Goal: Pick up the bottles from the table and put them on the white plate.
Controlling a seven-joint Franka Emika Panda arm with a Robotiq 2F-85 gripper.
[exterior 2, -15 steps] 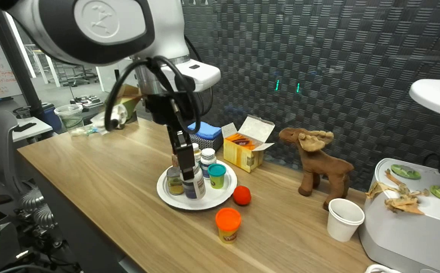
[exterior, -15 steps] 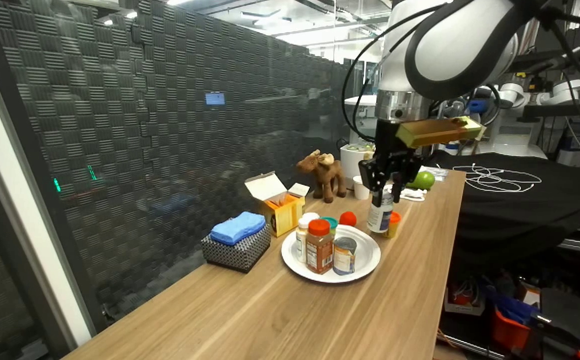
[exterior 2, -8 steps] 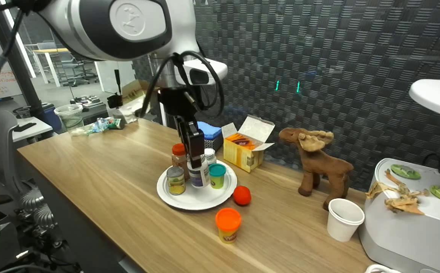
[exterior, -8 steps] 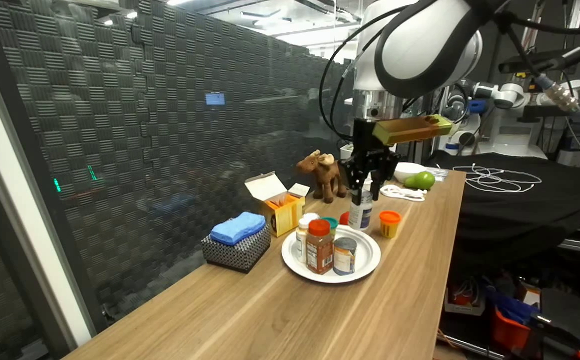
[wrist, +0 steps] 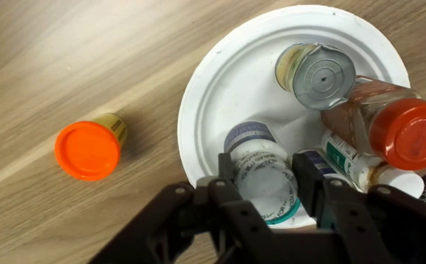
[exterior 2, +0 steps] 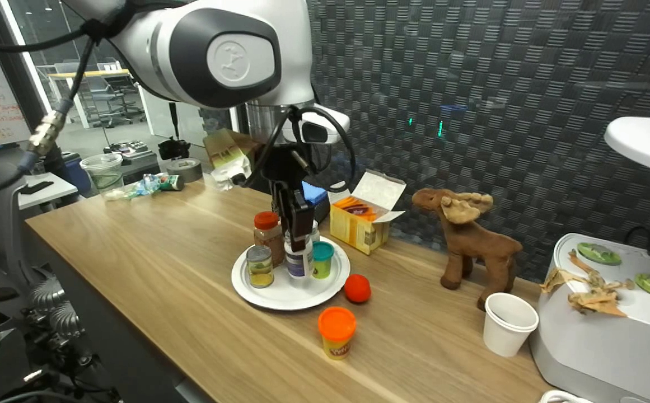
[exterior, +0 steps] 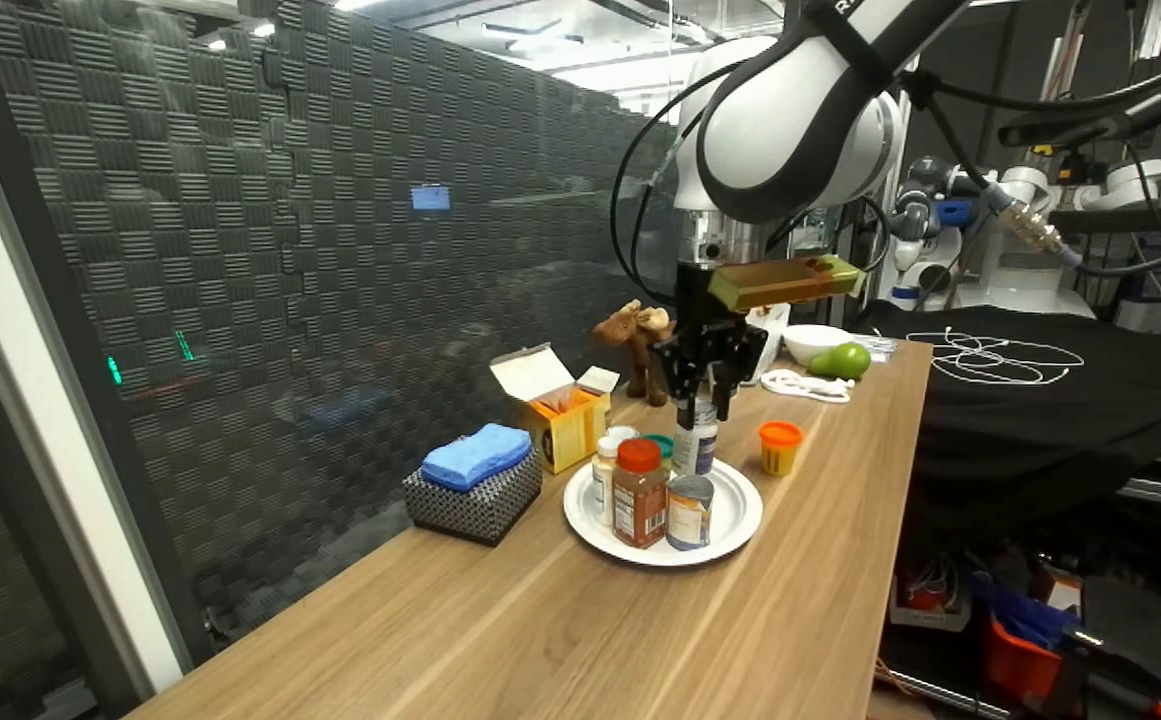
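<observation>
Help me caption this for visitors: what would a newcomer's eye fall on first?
Probably the gripper holding a white bottle over the white plate. Then likely the red-capped bottle on that plate and the orange-lidded tub standing beside it. After those, perhaps the brown toy moose by the dark wall.

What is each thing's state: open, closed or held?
Pincer: closed on white bottle
White bottle: held
Red-capped bottle: closed
Green-labelled bottle: closed
Bottle beside it: mostly hidden
Can: closed, rim dented
Orange-lidded tub: closed
Teal-lidded tub: closed
Yellow carton: open
Paper cups: nested, open
</observation>
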